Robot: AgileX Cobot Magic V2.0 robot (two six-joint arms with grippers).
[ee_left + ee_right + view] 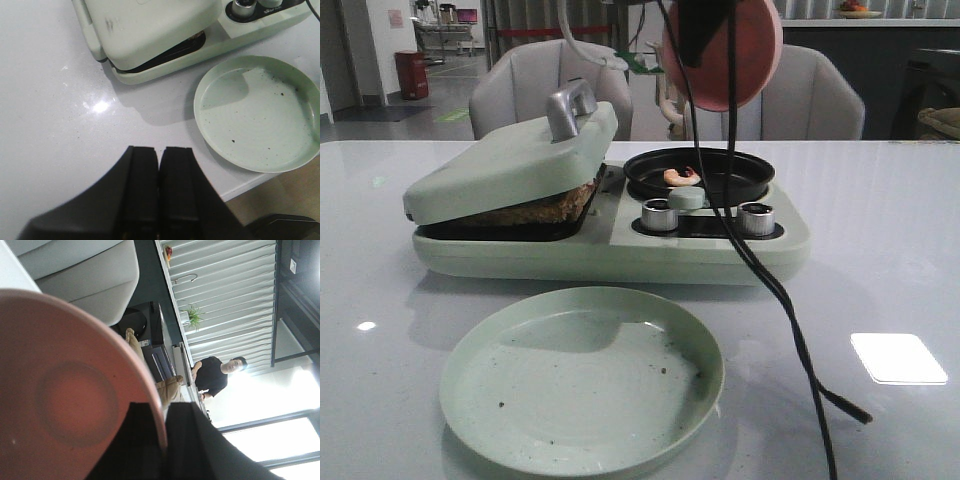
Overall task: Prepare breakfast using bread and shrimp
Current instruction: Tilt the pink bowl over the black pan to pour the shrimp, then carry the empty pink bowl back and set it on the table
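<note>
Front view: a green breakfast maker (610, 245) sits mid-table, its lid (510, 160) tilted down on browned bread (535, 210). The curled pink shrimp (682, 177) lies in the black pan (700, 178) beside it. A green plate (582, 380) sits nearer me; a black cable (770, 280) hangs across the knobs.

Left wrist view: my left gripper (159, 185) hovers above bare table (45, 110), fingers pressed together, holding nothing.

Right wrist view: my right gripper (165, 440) pinches a pink plate (65, 390) by its rim.
</note>
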